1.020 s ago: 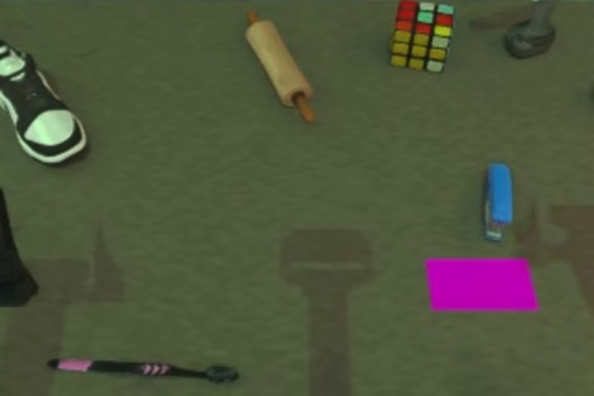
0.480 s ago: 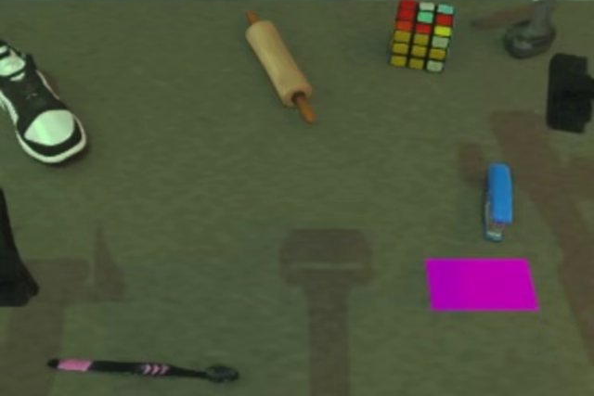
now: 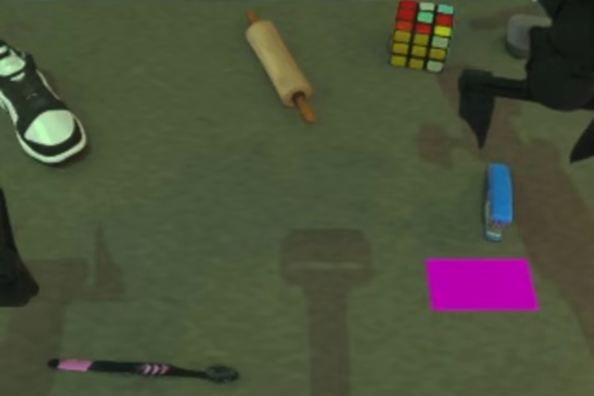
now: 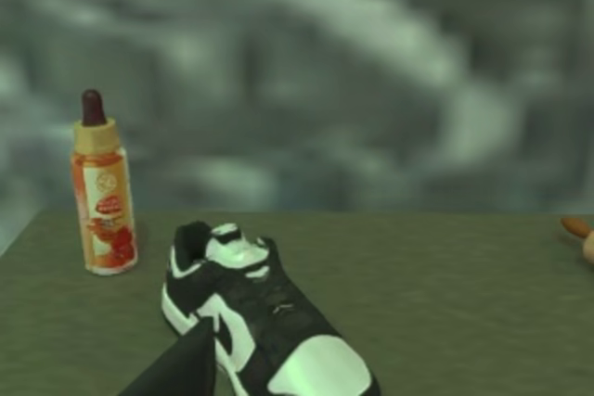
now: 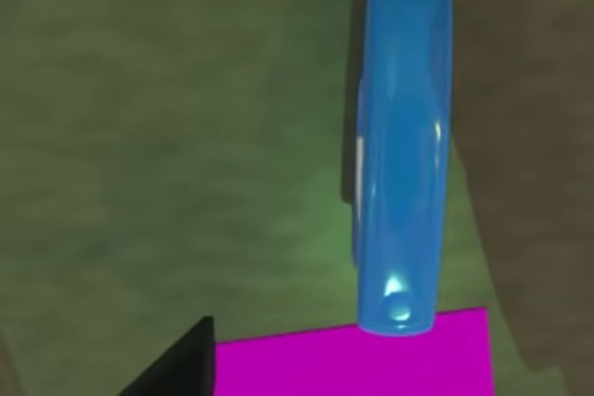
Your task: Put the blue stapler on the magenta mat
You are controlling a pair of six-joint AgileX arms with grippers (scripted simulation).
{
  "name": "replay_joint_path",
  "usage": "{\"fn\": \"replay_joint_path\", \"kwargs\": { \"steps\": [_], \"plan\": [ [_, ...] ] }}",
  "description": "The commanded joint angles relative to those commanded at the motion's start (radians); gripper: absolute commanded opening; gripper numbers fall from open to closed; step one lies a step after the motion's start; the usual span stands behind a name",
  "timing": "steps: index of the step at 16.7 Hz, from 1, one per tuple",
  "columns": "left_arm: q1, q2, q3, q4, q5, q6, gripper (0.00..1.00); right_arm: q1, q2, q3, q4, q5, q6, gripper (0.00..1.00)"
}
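Observation:
The blue stapler (image 3: 498, 201) lies lengthwise on the table at the right, just behind the magenta mat (image 3: 481, 284) and apart from it. My right gripper (image 3: 531, 125) hangs open above the table behind the stapler, one finger (image 3: 476, 104) to the stapler's left rear, the other at the right edge. In the right wrist view the stapler (image 5: 404, 164) fills the middle, with the mat (image 5: 371, 364) beyond its tip and one dark fingertip (image 5: 186, 364) in the corner. My left gripper (image 3: 9, 271) is parked, open, at the table's left edge.
A rolling pin (image 3: 278, 67) and a colour cube (image 3: 422, 36) lie at the back. The right arm partly hides a grey drill (image 3: 522, 36) at the back right. A black-and-white shoe (image 3: 37, 104) sits at the left, a dark toothbrush (image 3: 139, 368) at the front left. An orange dropper bottle (image 4: 104, 201) stands behind the shoe.
My right arm has come in from the right edge and moved left and forward over the back right, now covering most of the drill. The stapler and mat have not moved.

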Motion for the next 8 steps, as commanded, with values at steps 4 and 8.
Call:
{"fn": "replay_joint_path", "kwargs": {
  "steps": [4, 8],
  "plan": [
    [0.0, 0.0, 0.0, 0.0, 0.0, 0.0, 1.0, 0.012, 0.091, 0.087, -0.049, -0.001, 0.022, 1.0],
    [0.0, 0.0, 0.0, 0.0, 0.0, 0.0, 1.0, 0.006, 0.088, 0.084, -0.047, -0.001, 0.021, 1.0]
  ]
}}
